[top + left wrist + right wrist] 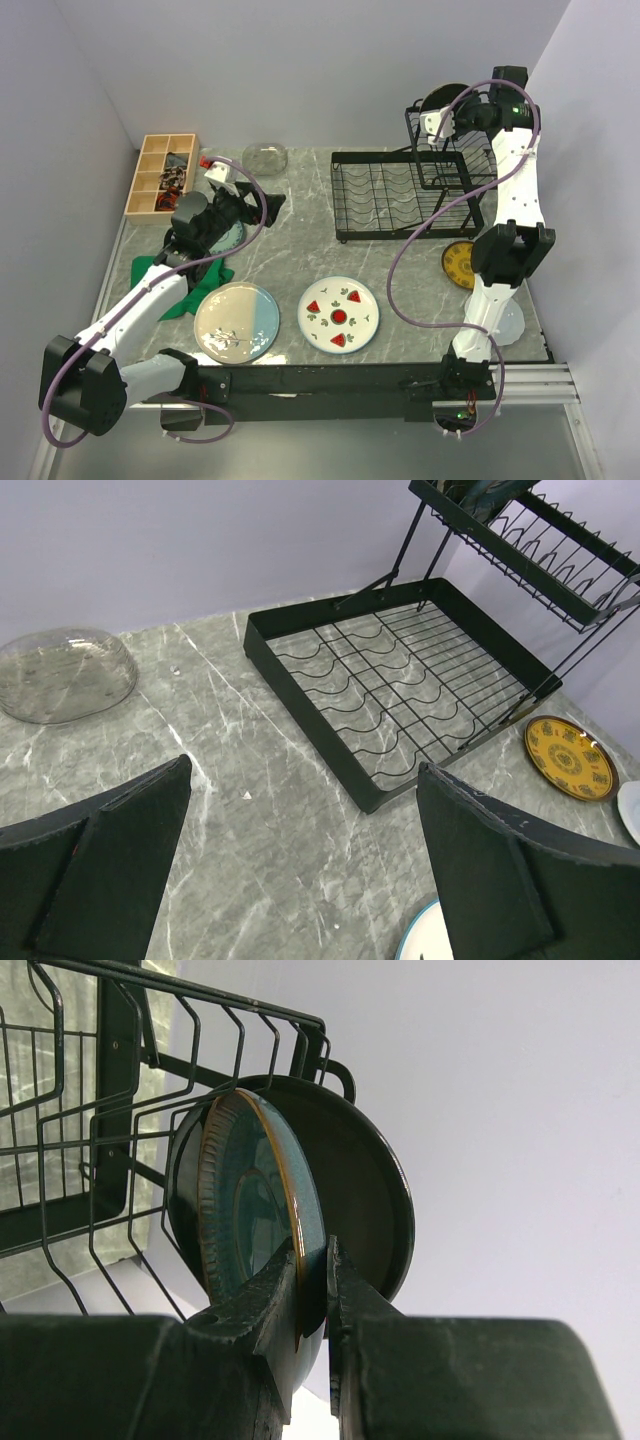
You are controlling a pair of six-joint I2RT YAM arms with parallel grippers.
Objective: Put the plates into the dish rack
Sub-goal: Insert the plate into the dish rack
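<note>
The surface (300,250) is showing smooth grey marble-look stone with white veins and a slight sheen. The dish rack (400,700) is looking like thin metal wire under a black satin coat. Pinched in the right tool (318,1260), the slate-blue plate (250,1210) is gleaming with glossy glaze, its inner face ribbed and its rim brownish. The black plate (375,1190) behind it is looking duller. The glass plate (60,675) is appearing clear and faintly textured. On the left tool (305,775), the fingers (110,870) are showing matt black, slightly rough faces. The wooden box (160,175) is looking bare and pale, the green cloth (148,268) soft.
</note>
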